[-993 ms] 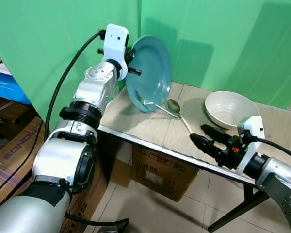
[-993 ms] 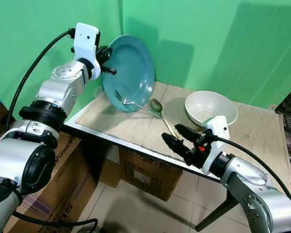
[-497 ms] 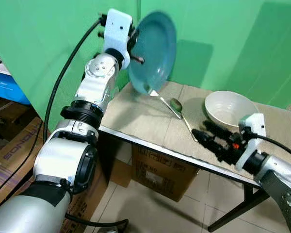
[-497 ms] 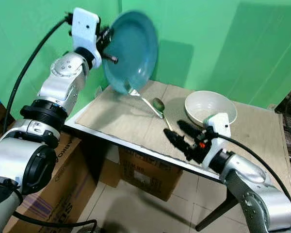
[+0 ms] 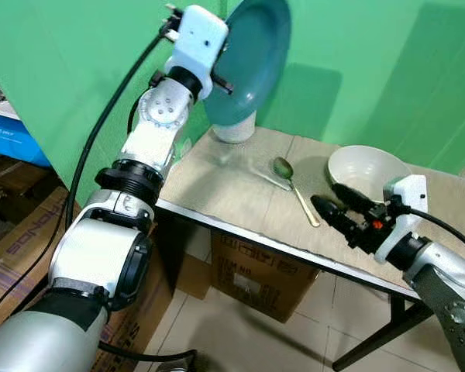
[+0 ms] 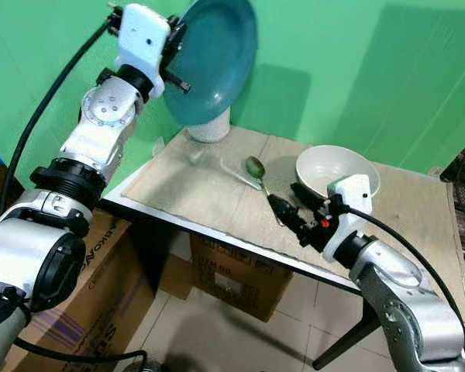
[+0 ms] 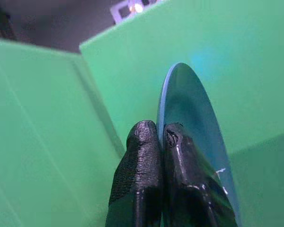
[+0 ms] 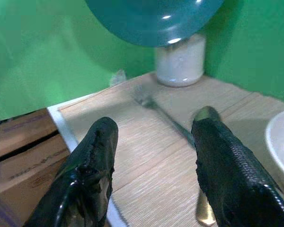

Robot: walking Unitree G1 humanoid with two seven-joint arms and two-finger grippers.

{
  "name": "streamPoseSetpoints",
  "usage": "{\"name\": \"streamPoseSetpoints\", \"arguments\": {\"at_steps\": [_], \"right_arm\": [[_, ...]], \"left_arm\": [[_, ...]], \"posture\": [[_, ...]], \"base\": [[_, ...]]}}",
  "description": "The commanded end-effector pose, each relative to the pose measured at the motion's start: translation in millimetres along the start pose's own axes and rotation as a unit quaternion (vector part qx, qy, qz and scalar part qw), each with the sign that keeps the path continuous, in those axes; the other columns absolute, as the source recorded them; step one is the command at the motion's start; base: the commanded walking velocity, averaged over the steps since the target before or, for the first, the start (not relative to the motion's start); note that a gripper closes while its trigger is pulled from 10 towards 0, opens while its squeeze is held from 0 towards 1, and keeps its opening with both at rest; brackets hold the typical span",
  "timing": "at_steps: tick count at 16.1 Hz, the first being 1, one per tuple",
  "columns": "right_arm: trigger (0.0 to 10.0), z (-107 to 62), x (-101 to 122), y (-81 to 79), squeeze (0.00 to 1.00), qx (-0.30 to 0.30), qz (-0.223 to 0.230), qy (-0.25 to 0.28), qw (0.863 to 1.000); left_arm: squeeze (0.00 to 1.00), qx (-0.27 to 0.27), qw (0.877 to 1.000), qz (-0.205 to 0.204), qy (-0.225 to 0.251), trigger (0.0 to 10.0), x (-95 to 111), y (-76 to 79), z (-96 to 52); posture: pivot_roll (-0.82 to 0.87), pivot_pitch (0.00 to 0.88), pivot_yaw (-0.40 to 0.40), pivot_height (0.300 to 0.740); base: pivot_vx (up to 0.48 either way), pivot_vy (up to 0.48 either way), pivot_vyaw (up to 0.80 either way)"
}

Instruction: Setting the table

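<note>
My left gripper is shut on the rim of a teal plate, holding it tilted high over the table's back left corner. The left wrist view shows both fingers pinched on the plate. A spoon and a fork lie on the wooden table. A white bowl sits at the right. My right gripper is open, low over the table beside the spoon's handle. In its wrist view the spoon lies by one finger.
A white jar stands at the back of the table under the raised plate. Green backdrop walls close off the back and left. Cardboard boxes sit under the table and on the floor at the left.
My left arm has lifted the plate off the table and upward, uncovering the white jar. My right gripper has moved forward over the table toward the bowl.
</note>
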State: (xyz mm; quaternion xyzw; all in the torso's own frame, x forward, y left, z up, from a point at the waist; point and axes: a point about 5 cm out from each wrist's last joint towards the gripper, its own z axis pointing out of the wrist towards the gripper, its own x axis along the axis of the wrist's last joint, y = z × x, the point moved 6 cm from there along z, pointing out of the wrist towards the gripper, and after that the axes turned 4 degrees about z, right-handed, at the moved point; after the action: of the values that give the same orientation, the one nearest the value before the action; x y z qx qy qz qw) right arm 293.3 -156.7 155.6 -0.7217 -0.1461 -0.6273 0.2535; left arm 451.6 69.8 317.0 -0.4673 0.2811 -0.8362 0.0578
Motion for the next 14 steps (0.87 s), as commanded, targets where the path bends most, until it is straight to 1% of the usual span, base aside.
{"name": "streamPoseSetpoints", "arguments": {"at_steps": [1, 3, 4, 6, 7, 8, 9, 10, 11, 12, 13, 14], "right_arm": [[10.0, -0.4, 5.8, 5.9, 0.00, -0.012, -0.006, 0.012, 1.000], [10.0, 2.2, 10.9, 9.2, 0.00, -0.023, -0.009, 0.027, 0.999], [10.0, 2.9, 13.1, 9.6, 0.00, -0.026, -0.007, 0.035, 0.999], [10.0, 4.8, 21.2, 10.9, 0.00, -0.038, 0.006, 0.065, 0.997], [10.0, 6.0, 26.2, 12.2, 0.00, -0.044, 0.021, 0.083, 0.995], [10.0, 7.2, 31.0, 14.2, 0.00, -0.051, 0.038, 0.101, 0.993], [10.0, 8.7, 35.1, 15.6, 0.00, -0.056, 0.055, 0.116, 0.990], [10.0, 12.2, 39.2, 15.3, 0.00, -0.056, 0.086, 0.134, 0.986], [10.0, 14.0, 40.7, 14.7, 0.00, -0.054, 0.100, 0.140, 0.984], [10.0, 18.5, 43.6, 11.7, 0.00, -0.043, 0.142, 0.158, 0.976], [10.0, 19.2, 44.0, 11.2, 0.00, -0.040, 0.149, 0.161, 0.975], [10.0, 20.4, 44.9, 12.3, 1.00, -0.031, 0.180, 0.172, 0.968]], "left_arm": [[0.00, 0.013, 0.999, 0.020, 0.042, 0.0, 22.4, -8.2, 4.7], [0.00, 0.038, 0.995, 0.032, 0.083, 0.0, 38.0, -15.1, 3.2], [0.00, 0.047, 0.994, 0.031, 0.094, 0.0, 42.1, -17.7, 2.4], [0.00, 0.071, 0.991, -0.075, 0.086, 0.0, 37.2, -26.4, 1.5], [0.00, 0.081, 0.982, -0.154, 0.078, 0.0, 31.7, -30.2, 0.6], [0.00, 0.087, 0.969, -0.216, 0.075, 0.0, 27.5, -32.6, -1.2], [0.00, 0.080, 0.959, -0.260, 0.082, 0.0, 27.4, -32.3, -4.3], [0.00, 0.051, 0.944, -0.311, 0.099, 0.0, 31.8, -26.9, -9.5], [0.00, 0.038, 0.938, -0.327, 0.106, 0.0, 34.4, -24.6, -12.4], [0.00, 0.011, 0.921, -0.372, 0.116, 0.0, 37.9, -20.3, -19.7], [0.00, 0.000, 0.918, -0.379, 0.118, 0.0, 39.1, -18.3, -22.0], [0.00, -0.033, 0.904, -0.408, 0.123, 0.0, 42.2, -11.5, -31.5]], "posture": [[-0.05, 0.000, 0.012, 0.740], [-0.05, 0.000, 0.013, 0.740], [-0.05, 0.000, 0.012, 0.740], [-0.05, 0.000, 0.010, 0.740], [-0.05, 0.000, 0.009, 0.740], [-0.05, 0.000, 0.007, 0.740], [-0.04, 0.000, 0.004, 0.740], [-0.04, 0.000, -0.002, 0.740], [-0.04, 0.000, -0.002, 0.740], [-0.03, 0.000, -0.010, 0.740], [-0.02, 0.000, -0.012, 0.740], [-0.02, 0.000, -0.018, 0.740]], "base": [[0.000, 0.000, 0.00], [0.000, 0.000, 0.00], [0.000, 0.000, 0.00], [0.000, 0.000, 0.00], [0.000, 0.000, 0.00], [0.000, 0.000, 0.00], [0.000, 0.000, 0.00], [0.000, 0.000, 0.00], [0.000, 0.000, 0.00], [0.000, 0.000, 0.00], [0.000, 0.000, 0.00], [0.000, 0.000, 0.00]]}}
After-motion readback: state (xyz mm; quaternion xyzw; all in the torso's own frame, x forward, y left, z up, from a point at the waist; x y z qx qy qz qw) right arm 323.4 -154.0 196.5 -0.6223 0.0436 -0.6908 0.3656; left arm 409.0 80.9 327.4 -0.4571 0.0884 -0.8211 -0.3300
